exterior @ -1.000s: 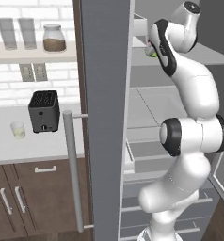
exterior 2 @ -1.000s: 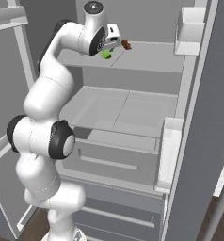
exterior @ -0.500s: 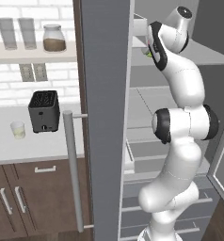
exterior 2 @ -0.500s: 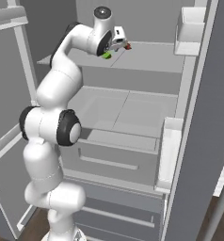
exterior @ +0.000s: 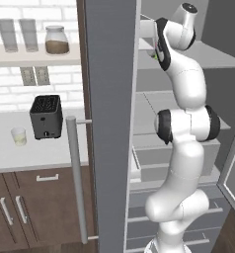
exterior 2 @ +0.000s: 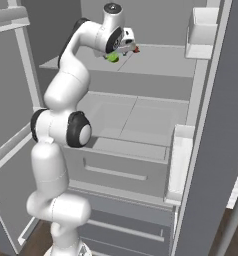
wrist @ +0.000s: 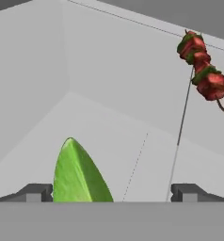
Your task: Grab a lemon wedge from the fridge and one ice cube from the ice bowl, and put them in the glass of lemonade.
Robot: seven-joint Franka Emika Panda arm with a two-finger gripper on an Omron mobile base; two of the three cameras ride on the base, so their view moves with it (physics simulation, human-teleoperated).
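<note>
On the far left, a kitchen counter holds the glass of lemonade [exterior: 19,136], just left of a black toaster [exterior: 46,116]. To the right, the fridge [exterior: 111,123] stands open, its grey door edge-on. The white arm reaches up to the top shelf [exterior 2: 161,59]. There the gripper [wrist: 112,193] hovers with fingers spread wide, holding nothing. The green lemon wedge [wrist: 78,173] lies on the shelf between the fingertips, nearer the left one. Farther right rests a meat skewer [wrist: 201,70].
</note>
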